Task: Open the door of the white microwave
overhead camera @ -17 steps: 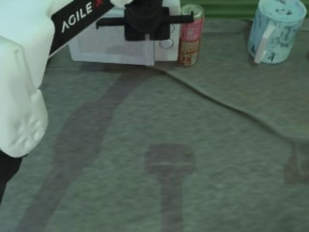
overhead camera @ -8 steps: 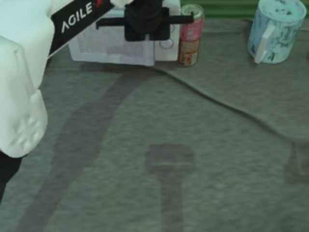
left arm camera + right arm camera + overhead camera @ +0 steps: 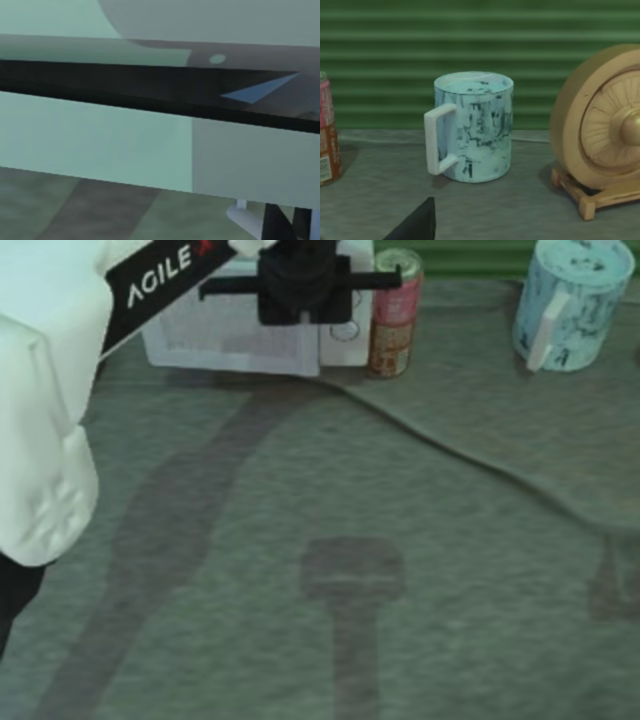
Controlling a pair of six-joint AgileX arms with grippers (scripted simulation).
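Note:
The white microwave [image 3: 345,340] stands at the table's far edge, left of centre, with round knobs on its right panel. Its door [image 3: 225,335], with a grey mesh window, covers the rest of the front. My left arm reaches over the microwave from the left, and my left gripper [image 3: 305,300] hangs black over the door's right part. In the left wrist view the microwave [image 3: 250,160] fills the frame at very close range, crossed by a dark band. My right gripper [image 3: 420,222] shows only one black fingertip and is out of the top view.
A red can [image 3: 395,315] stands just right of the microwave. A pale marbled mug [image 3: 570,300] with a white handle sits at the far right. The right wrist view shows the mug [image 3: 475,125], a round wooden object [image 3: 600,125] and a green slatted wall behind.

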